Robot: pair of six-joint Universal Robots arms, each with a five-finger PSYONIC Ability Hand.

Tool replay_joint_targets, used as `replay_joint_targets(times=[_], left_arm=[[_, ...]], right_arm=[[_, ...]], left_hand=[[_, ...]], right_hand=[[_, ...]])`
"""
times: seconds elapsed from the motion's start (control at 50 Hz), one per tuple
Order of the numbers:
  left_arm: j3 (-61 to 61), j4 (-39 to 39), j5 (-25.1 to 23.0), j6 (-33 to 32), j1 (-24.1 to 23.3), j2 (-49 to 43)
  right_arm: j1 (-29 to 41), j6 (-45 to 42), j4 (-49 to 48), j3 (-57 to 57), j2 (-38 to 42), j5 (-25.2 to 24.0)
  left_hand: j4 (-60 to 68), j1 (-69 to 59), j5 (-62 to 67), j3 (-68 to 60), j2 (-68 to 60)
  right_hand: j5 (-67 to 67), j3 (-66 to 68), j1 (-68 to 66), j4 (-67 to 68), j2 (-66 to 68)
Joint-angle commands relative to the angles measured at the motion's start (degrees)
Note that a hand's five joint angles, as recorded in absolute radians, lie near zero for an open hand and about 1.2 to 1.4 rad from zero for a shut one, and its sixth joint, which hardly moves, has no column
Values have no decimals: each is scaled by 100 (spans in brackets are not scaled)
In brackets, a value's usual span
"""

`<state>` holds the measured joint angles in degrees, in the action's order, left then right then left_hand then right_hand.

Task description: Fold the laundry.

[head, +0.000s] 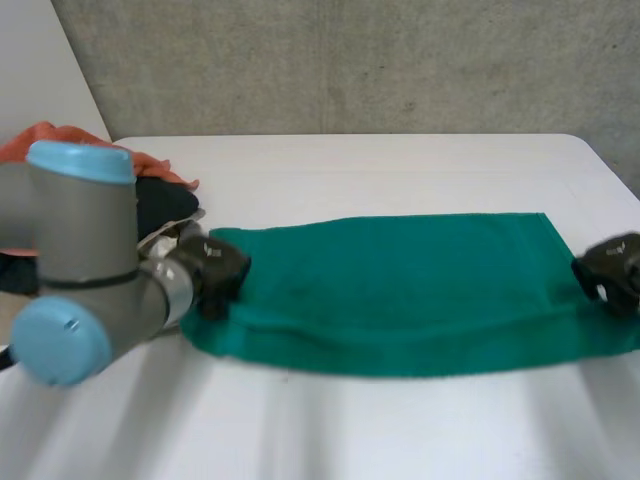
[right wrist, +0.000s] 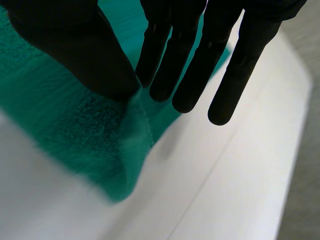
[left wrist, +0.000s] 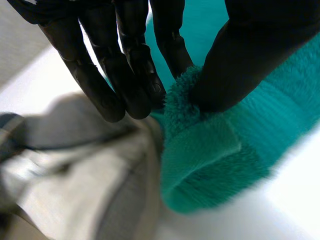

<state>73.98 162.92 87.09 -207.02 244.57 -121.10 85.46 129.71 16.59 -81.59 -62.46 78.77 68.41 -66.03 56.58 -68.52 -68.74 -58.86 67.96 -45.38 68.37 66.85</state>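
Left hand point(left wrist: 100, 85): you have thumb and fingers pinching the green towel point(head: 400, 290) at its left edge.
Right hand point(right wrist: 90, 55): pinching its right edge.

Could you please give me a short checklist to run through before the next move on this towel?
1. Left robot hand pinching the towel at one end: ok.
2. Right robot hand pinching the opposite end: ok.
3. Towel spread lengthwise between them: ok.
4. Table beyond the towel bare for folding: ok.
5. Grey garment clear of the left grip: cannot tell; it lies at the fingertips.
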Motion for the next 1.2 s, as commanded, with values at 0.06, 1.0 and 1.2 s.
replay_joint_targets(times=[0.06, 1.0, 1.2], left_arm=[[-2350, 197, 607, 92, 20, -1451], [-3293, 302, 590, -224, -112, -2129], [-3363, 302, 572, -216, -138, -2111]], right_arm=[[366, 634, -1167, 1338, 988, 42], [656, 1856, 1849, 3229, 2150, 534], [796, 1901, 609, 3220, 1886, 578]], left_hand=[[1159, -1397, 1342, -1148, -1126], [1159, -1397, 1342, -1148, -1126], [1159, -1397, 1342, -1148, -1126]], right_hand=[[-1114, 1204, -3462, 1163, 1315], [-1114, 1204, -3462, 1163, 1315], [-1114, 1204, -3462, 1163, 1315]])
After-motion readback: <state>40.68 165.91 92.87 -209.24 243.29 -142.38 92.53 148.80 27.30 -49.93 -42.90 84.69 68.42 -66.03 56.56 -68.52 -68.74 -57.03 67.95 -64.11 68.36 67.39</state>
